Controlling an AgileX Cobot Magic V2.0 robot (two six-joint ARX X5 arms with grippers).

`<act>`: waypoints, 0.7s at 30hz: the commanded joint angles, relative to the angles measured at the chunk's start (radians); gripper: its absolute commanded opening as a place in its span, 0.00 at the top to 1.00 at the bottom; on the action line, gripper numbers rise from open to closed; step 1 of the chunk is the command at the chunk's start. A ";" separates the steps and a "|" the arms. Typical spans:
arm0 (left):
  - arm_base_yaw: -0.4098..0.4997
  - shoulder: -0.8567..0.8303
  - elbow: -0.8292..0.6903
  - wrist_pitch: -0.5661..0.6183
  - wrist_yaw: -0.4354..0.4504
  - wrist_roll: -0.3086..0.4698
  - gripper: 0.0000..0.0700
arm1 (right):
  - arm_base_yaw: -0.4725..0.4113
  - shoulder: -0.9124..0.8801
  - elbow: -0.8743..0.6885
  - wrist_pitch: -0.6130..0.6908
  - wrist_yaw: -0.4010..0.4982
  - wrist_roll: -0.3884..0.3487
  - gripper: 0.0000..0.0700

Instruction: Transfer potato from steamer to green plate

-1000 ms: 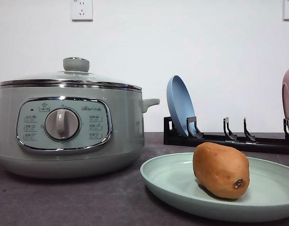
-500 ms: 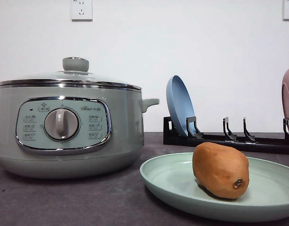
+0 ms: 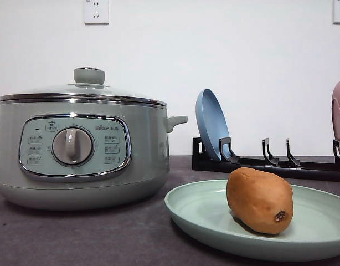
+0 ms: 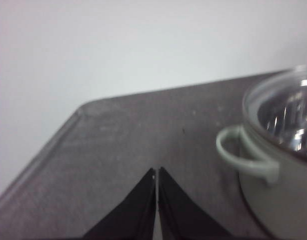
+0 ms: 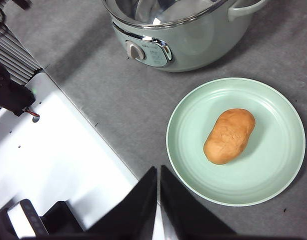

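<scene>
Front view: the potato (image 3: 260,200) lies on the green plate (image 3: 203,213) beside the lidded steamer (image 3: 81,144), so the transfer looks done.

Left wrist view: the left tool (image 4: 157,172) seems pressed together, empty, over the table (image 4: 133,130).

Right wrist view: the right tool (image 5: 158,171) is together, empty, clear of the plate.

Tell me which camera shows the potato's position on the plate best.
The right wrist view: it looks down on the whole potato lying inside the green plate. The front view shows the potato side-on, the plate cut off at the edge.
</scene>
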 commanded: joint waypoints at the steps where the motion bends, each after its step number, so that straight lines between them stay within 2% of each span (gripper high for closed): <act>1: 0.003 -0.014 -0.023 0.011 -0.002 -0.002 1.00 | 0.005 0.008 0.016 0.008 0.000 -0.002 1.00; 14: 0.002 -0.044 -0.158 0.011 -0.002 -0.007 1.00 | 0.005 0.008 0.016 0.008 -0.001 -0.002 1.00; 21: 0.002 -0.044 -0.160 0.016 0.000 -0.026 1.00 | 0.005 0.008 0.016 0.008 0.000 -0.002 1.00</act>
